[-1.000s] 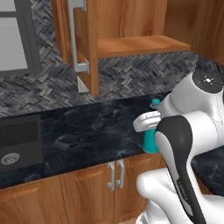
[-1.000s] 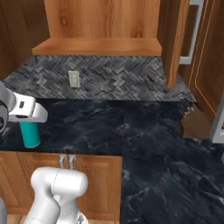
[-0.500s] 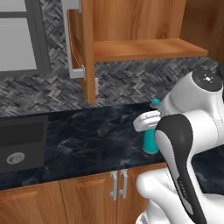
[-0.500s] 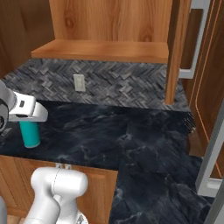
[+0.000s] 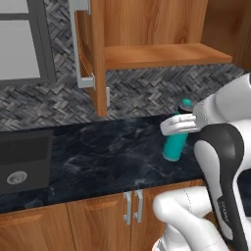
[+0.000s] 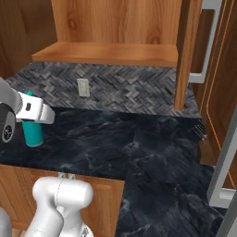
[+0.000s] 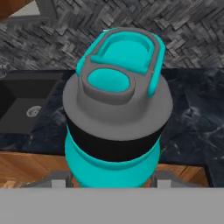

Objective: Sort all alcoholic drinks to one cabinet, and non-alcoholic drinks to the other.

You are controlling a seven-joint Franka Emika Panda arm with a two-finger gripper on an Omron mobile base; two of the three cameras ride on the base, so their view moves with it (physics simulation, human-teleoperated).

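In the left base view, the teal bottle (image 5: 175,139) is leaning to the right just above the dark marble counter (image 5: 98,157), long axis slanted, cap pointing up toward the open wooden cabinet (image 5: 157,54) above. The gripper (image 5: 179,124) is sitting around its upper part, jaws half closed and apparently gripping it just below the cap.

In the right base view, the same bottle (image 6: 32,131) is hanging just above the counter near the front edge, well below the cabinet shelf (image 6: 106,53), with the gripper (image 6: 33,111) covering its top.

In the hand view, the bottle (image 7: 114,113) is rising between the two finger tips (image 7: 51,178), its grey lid and teal flip top facing the camera. It is looking rigid, smooth and probably light, so likely slippery; the dark band under the lid is seeming the safest place to hold, where the wider lid could catch on the jaws.
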